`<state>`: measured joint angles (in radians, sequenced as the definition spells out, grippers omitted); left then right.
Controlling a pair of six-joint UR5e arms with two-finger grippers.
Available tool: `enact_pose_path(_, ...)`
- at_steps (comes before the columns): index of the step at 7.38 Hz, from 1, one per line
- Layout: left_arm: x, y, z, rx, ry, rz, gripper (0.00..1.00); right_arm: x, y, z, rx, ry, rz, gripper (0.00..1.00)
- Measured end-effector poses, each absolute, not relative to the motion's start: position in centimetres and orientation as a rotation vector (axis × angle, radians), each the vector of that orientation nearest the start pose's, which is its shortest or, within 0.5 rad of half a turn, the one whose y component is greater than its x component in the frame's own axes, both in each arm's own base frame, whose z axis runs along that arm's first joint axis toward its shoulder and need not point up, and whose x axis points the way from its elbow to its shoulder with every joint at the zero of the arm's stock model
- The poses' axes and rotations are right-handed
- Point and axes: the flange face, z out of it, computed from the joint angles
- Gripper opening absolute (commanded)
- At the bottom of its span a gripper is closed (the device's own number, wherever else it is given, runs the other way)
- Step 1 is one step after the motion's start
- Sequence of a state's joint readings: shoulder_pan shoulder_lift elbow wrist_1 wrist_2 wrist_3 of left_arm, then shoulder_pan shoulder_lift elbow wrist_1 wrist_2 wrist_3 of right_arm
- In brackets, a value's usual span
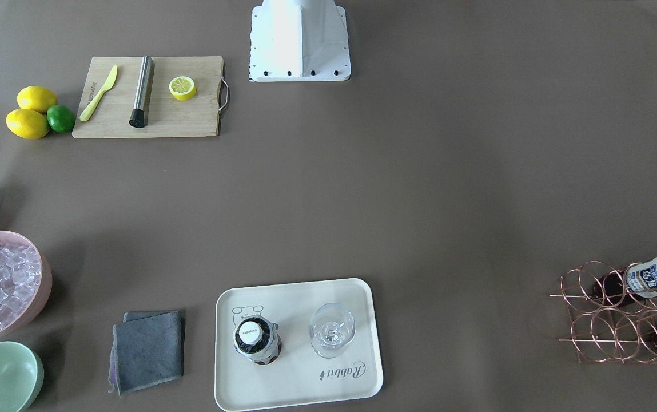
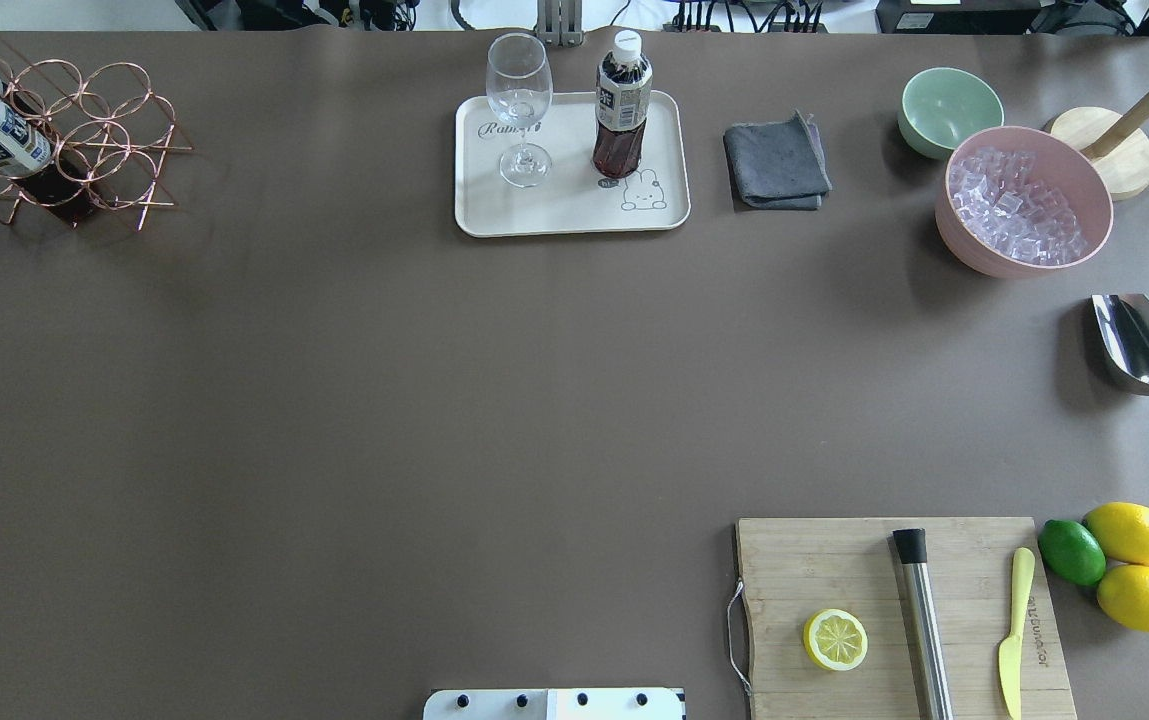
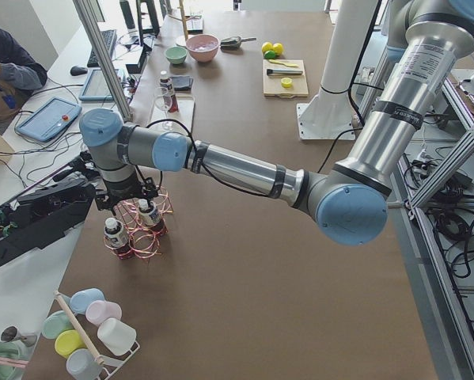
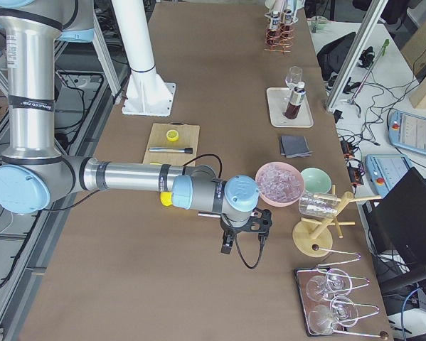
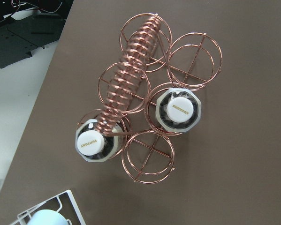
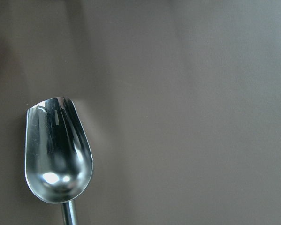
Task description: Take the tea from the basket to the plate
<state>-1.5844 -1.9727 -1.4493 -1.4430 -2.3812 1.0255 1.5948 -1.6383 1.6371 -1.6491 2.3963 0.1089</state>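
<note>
Tea bottle [image 2: 622, 105]: upright on the plate [image 2: 574, 215], white cap on, at the end with the small drawing. Nothing grips it. A wine glass [image 2: 519, 110] stands on the same plate beside it, not touching.

Plate sits at the far edge of the counter [image 2: 384, 400] in the overhead view, about mid-width.

Basket [image 2: 64, 140]: far left corner of the counter, well apart from the plate. The left wrist view shows two more capped bottles [image 5: 179, 108] upright in it, in cells diagonal to each other. One is partly under the coiled handle. The other four rings hold nothing.

Left gripper [image 3: 130, 204]: hangs above the basket, close over the handle. It appears only in the side view, with the fingers wide open.

Right gripper [image 4: 242, 239]: over the counter near the pink bowl [image 2: 1024, 200] of ice cubes. It is also seen only from the side, with the fingers wide open. Its wrist camera looks down on a steel scoop [image 6: 58, 150] lying flat on the counter.

Right of the plate: a folded grey cloth [image 2: 776, 160], then a green bowl [image 2: 949, 110] near the pink bowl.

Near edge, right: a cutting board [image 2: 834, 560] carrying a lemon half [image 2: 835, 639], a steel rod [image 2: 922, 620] and a yellow knife [image 2: 1014, 630]. Two lemons [image 2: 1131, 532] and a lime [image 2: 1072, 552] lie just beside it.
</note>
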Motion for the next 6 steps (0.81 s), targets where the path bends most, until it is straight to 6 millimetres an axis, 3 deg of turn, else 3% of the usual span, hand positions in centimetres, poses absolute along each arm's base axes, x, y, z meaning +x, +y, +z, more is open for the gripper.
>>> enact_pose_path(2,-7.0,-59.1,55.3,0.426,0.806,0.755,0.99,7.2,-45.5,66.2,-0.11,-0.823,0.16,1.0)
enact_pose_path(3,-7.0,-57.1,57.7,0.364,0.851,0.676,0.99,7.2,-45.5,66.2,-0.109,-0.824,0.16,1.0)
enact_pose_path(4,-7.0,-55.9,59.6,0.285,0.885,0.6,0.99,7.3,-45.5,66.3,-0.11,-0.825,0.162,1.0)
enact_pose_path(6,-8.3,-54.9,61.1,0.139,0.917,0.357,0.99,7.3,-45.4,66.3,-0.109,-0.827,0.16,1.0)
